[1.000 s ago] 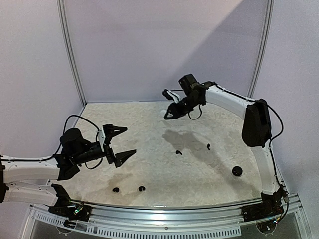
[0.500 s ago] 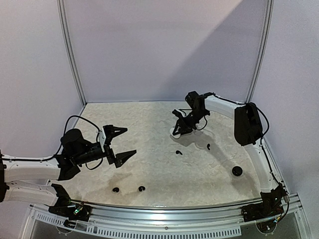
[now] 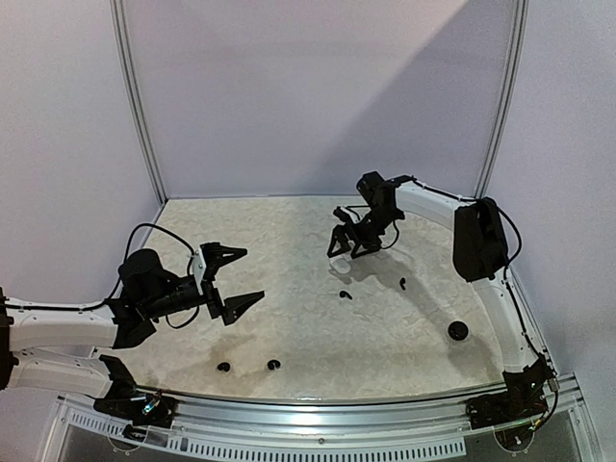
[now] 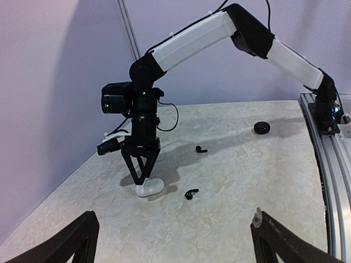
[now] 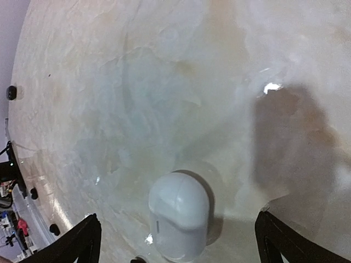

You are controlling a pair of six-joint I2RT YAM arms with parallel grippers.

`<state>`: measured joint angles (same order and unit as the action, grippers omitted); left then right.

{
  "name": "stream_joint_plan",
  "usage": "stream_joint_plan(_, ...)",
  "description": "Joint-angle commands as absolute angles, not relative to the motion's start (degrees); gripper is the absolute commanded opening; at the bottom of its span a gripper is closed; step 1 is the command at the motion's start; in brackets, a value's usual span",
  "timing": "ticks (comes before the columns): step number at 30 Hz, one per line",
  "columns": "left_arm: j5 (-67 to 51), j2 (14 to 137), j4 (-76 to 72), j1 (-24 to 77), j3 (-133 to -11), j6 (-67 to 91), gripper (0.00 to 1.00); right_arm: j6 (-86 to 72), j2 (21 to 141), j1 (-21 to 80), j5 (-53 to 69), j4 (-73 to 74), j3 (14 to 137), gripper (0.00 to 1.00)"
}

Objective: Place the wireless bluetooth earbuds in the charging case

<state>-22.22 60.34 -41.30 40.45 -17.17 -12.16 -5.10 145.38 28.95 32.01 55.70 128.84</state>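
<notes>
Right gripper (image 3: 342, 253) points down over the far-middle of the marbled table (image 3: 289, 231). Its jaws are spread wide and grip nothing. The white charging case (image 5: 178, 215) lies flat on the table right under it, between the two fingers and touching neither. The case is a smooth rounded pebble in glossy white, lid shut, with a thin seam across it and a small dark slit on one face.

Left gripper (image 3: 252, 272) hovers over the left side of the table, well apart from every item, jaws wide, empty.

Four black earbuds are visible, all loose on the table, none in a case.
- **First black earbud** (image 3: 345, 295): just beside the white charging case, on the side toward the arm bases.
- **Second black earbud** (image 3: 402, 283): off to the right of the first.
- **Look of these two:** tiny, glossy black, bean-like body with a short curved stem, lying on their sides, far smaller than the case.
- **Third black earbud** (image 3: 223, 367) and **fourth black earbud** (image 3: 273, 365): near each other by the front edge, left of centre. Too small to tell how they lie.

The black charging case (image 3: 458, 331), a low round puck, rests on the right side close to the right arm, well apart from the white one. Can't tell whether its lid is open or shut.
</notes>
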Motion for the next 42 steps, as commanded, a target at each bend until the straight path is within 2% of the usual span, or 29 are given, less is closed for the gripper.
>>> stream_joint_plan(1, -21.7, 60.3, -41.4, 41.0, -17.1, -12.1, 0.99, -3.3, 139.1, 28.6, 24.1, 52.8, 127.6, 0.99)
stream_joint_plan(6, -17.4, 60.0, -35.3, 40.9, -18.5, -13.6, 0.99, -2.0, 127.4, 28.7, 15.5, 40.6, 117.9, 0.99)
stream_joint_plan(9, -13.8, 60.1, -21.4, 40.5, -23.1, -20.8, 0.99, -0.6, 115.6, 28.7, 10.1, 25.9, 102.4, 0.99)
stream_joint_plan(12, -13.2, 62.4, 1.9, 38.9, -30.9, -34.1, 0.99, 4.6, 105.4, 28.8, 5.1, 12.0, 89.5, 0.99)
stream_joint_plan(15, -10.3, 66.4, 30.0, 35.0, -40.5, -48.3, 0.99, 10.4, 98.5, 29.0, 0.9, 4.8, 81.7, 0.99)
stream_joint_plan(19, -4.6, 75.9, 58.8, 27.0, -55.1, -59.6, 0.99, 14.8, 95.9, 29.0, 0.9, 4.4, 79.2, 0.99)
stream_joint_plan(24, 4.8, 85.1, 82.7, 12.2, -67.6, -66.2, 0.99, 13.2, 95.9, 29.0, 6.6, 0.6, 77.5, 0.99)
stream_joint_plan(27, 9.4, 91.6, 86.0, 1.0, -71.8, -63.5, 0.99, 12.4, 96.8, 29.0, 9.1, -1.4, 77.8, 0.99)
stream_joint_plan(31, 11.4, 94.9, 80.0, -8.9, -71.6, -62.2, 0.99, 11.8, 98.6, 28.9, 12.1, -2.2, 78.8, 0.99)
stream_joint_plan(39, 9.9, 93.8, 62.5, -11.2, -60.9, -68.6, 0.99, 10.0, 99.1, 29.0, 15.3, -1.0, 78.5, 0.99)
stream_joint_plan(42, 9.0, 93.6, 56.8, -11.2, -57.2, -70.3, 0.94, 9.5, 98.6, 29.0, 15.2, -0.7, 77.8, 0.99)
